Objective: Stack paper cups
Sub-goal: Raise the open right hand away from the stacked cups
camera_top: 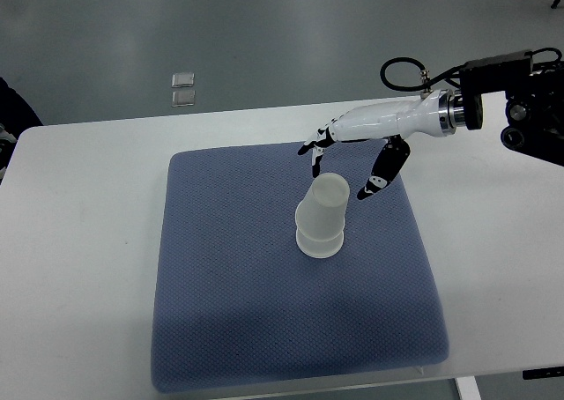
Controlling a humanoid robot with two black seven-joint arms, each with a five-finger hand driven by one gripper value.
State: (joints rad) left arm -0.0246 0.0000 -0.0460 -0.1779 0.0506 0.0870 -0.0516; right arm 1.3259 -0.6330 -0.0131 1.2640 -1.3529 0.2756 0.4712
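A stack of white paper cups [321, 217] stands upside down near the middle of the blue mat [229, 303], the upper cup tilted slightly to the right over the lower one. My right hand [339, 166] hovers just above and behind the stack, its arm entering from the right edge. Its fingers [315, 144] and thumb [381, 176] are spread, holding nothing and not touching the cups. The left arm does not show.
The mat lies on a white table [79, 241]. Two small clear squares [183, 88] lie on the grey floor beyond the table's far edge. A dark object [11, 109] shows at the left edge.
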